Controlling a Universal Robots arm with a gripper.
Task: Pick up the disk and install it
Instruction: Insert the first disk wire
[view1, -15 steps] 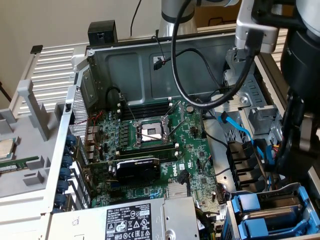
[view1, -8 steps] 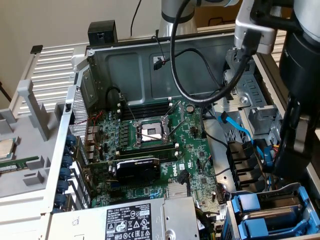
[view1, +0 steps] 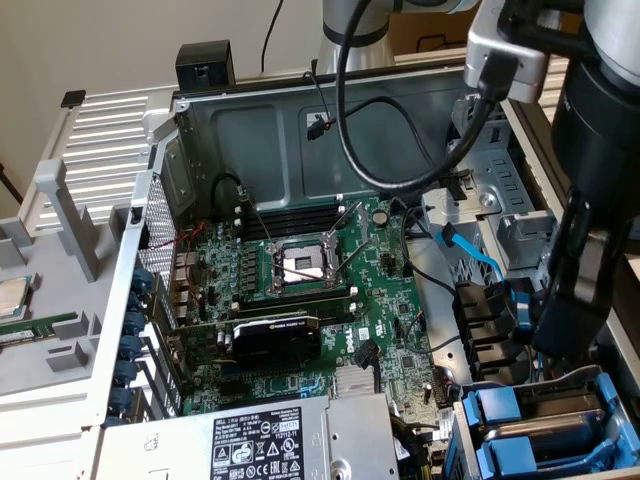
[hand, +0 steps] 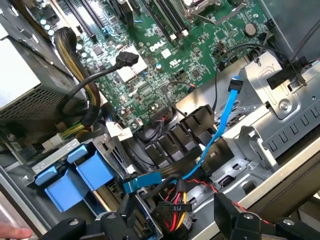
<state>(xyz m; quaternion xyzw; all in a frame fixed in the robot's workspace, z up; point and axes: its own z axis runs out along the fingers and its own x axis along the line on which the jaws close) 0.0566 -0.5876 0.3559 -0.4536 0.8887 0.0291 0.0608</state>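
Disk (view1: 560, 405): silver metal, bright blue carrier frame | fingers (hand: 237, 220): spread apart, empty

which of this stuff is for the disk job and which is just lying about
Job: gripper, open, near the blue disk carriers.
Lying about: processor chip, memory stick, blue cable, graphics card, power supply.

- Bright, even ambient light falls from above, and the motherboard (view1: 300, 290) reads clearly in the exterior view.
- The case wall (view1: 290, 140) behind it lies in soft shadow.
- Pale glare washes the metal drive cage (hand: 285, 100) in the wrist view.
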